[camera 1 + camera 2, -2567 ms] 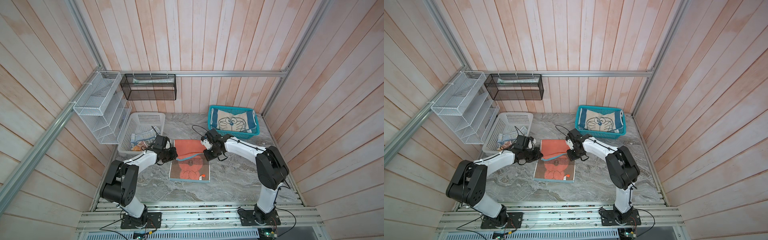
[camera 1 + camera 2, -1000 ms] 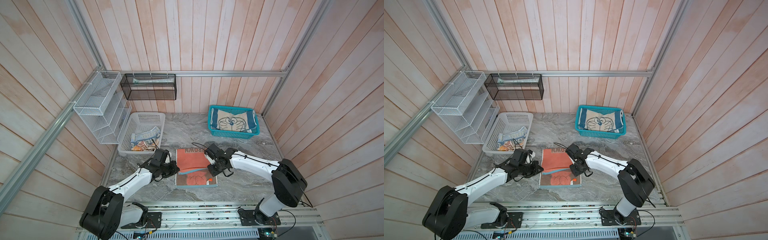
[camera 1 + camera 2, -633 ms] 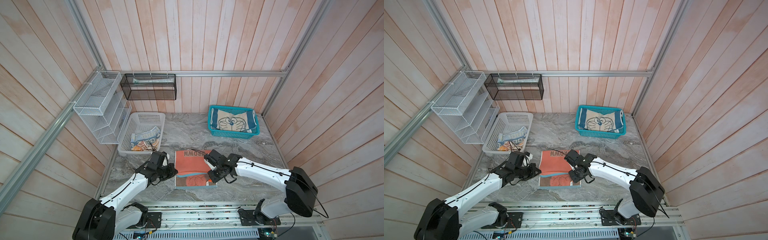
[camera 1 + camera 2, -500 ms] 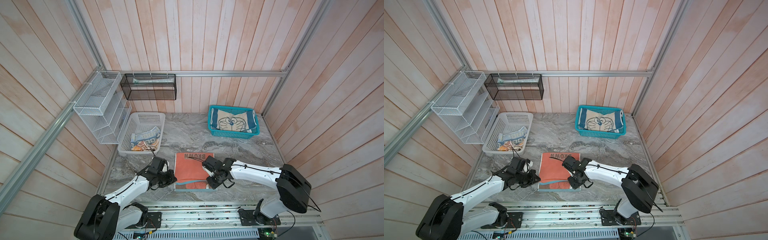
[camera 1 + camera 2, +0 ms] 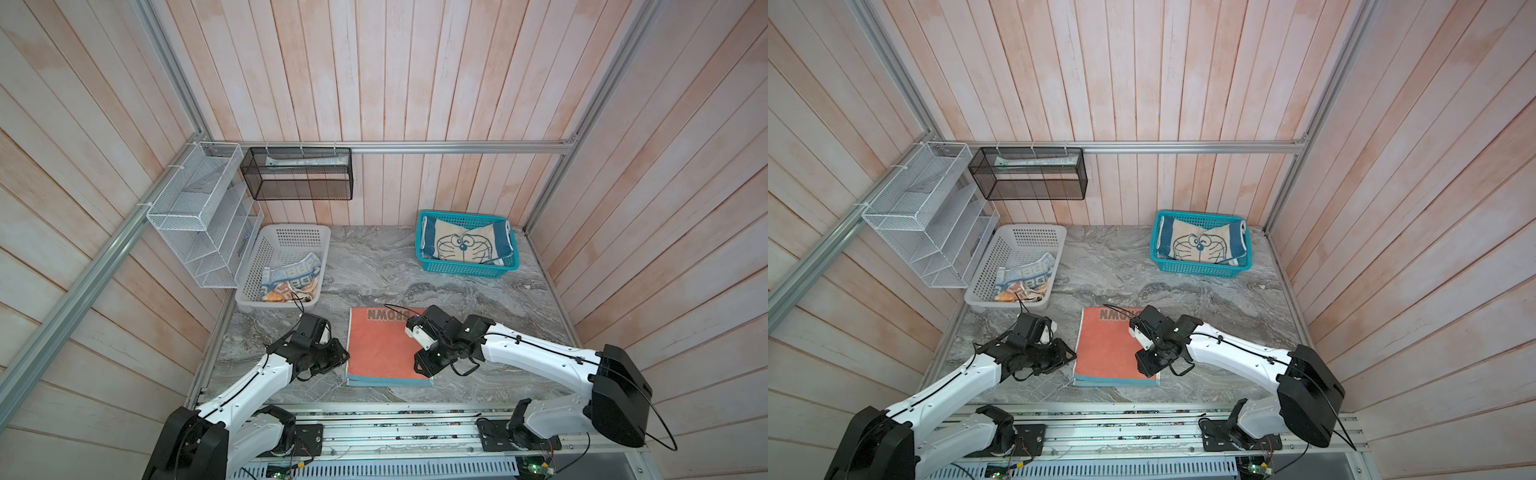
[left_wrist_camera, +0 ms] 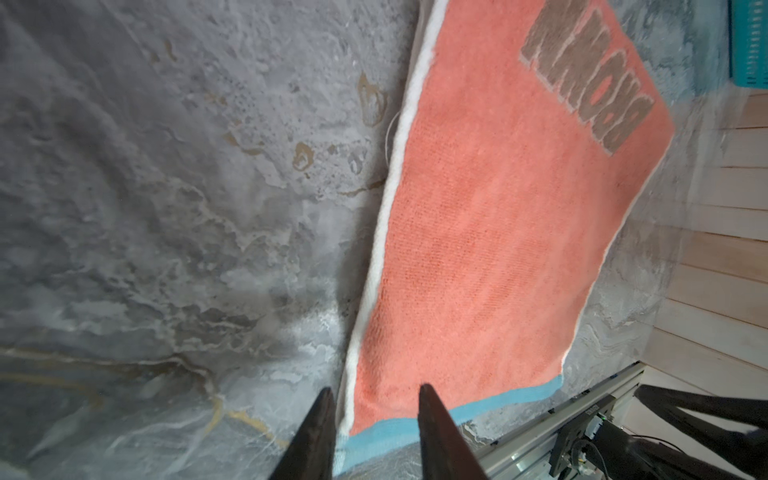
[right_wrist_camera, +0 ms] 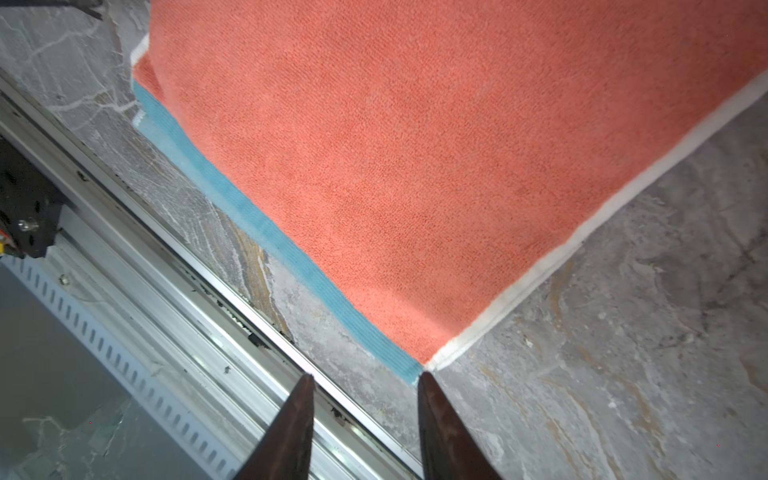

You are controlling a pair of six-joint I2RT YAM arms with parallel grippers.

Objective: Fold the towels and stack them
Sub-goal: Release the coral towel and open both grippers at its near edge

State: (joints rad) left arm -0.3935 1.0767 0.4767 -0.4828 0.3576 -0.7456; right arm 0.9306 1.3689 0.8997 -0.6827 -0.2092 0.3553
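Note:
The coral-orange "BROWN" towel [image 5: 382,349] [image 5: 1106,345] lies folded in half and flat near the table's front edge, with a blue hem showing along its near side. My left gripper [image 5: 344,356] [image 5: 1073,355] [image 6: 374,390] is open at the towel's near left corner [image 6: 353,411] and grips nothing. My right gripper [image 5: 419,365] [image 5: 1142,362] [image 7: 365,376] is open just off the near right corner [image 7: 424,365]. The Doraemon towel [image 5: 463,247] [image 5: 1200,245] lies in the teal basket. A block-lettered towel [image 5: 291,280] [image 5: 1025,278] lies crumpled in the white basket.
The white basket [image 5: 291,232] stands at the back left and the teal basket [image 5: 469,271] at the back right. White wire shelves [image 5: 199,216] and a black mesh bin [image 5: 299,174] hang on the walls. The metal rail [image 7: 187,266] runs just past the towel's near edge.
Both grippers drew the towel's far edge toward the front, doubling it over onto itself. Both then opened and let the towel go.

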